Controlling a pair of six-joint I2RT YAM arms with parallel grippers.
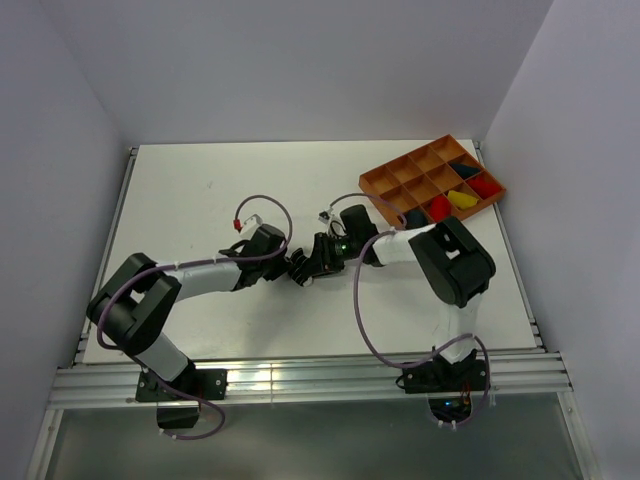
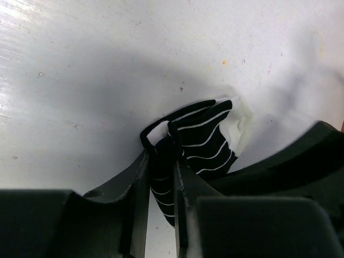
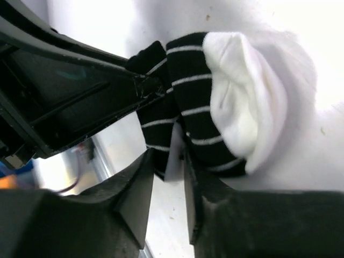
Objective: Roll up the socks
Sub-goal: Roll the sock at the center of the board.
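Observation:
A black-and-white striped sock [image 2: 207,141] with a white toe [image 3: 242,97] lies bunched on the white table, between the two grippers where they meet at mid-table. My left gripper [image 2: 161,157] is shut on a fold of its striped fabric, which fills the narrow gap between the fingers. My right gripper [image 3: 167,157] faces it from the other side. Its jaws stand slightly apart, with table showing between them and the sock's edge loose at the tips. In the top view the left gripper [image 1: 297,268] and right gripper [image 1: 318,256] nearly touch and hide most of the sock.
An orange compartment tray [image 1: 380,181] sits at the back right. It holds red bundles [image 1: 440,207], a yellow roll [image 1: 461,199] and dark pieces [image 1: 415,217]. The left arm's finger [image 3: 80,86] crowds the right wrist view. White walls enclose the table.

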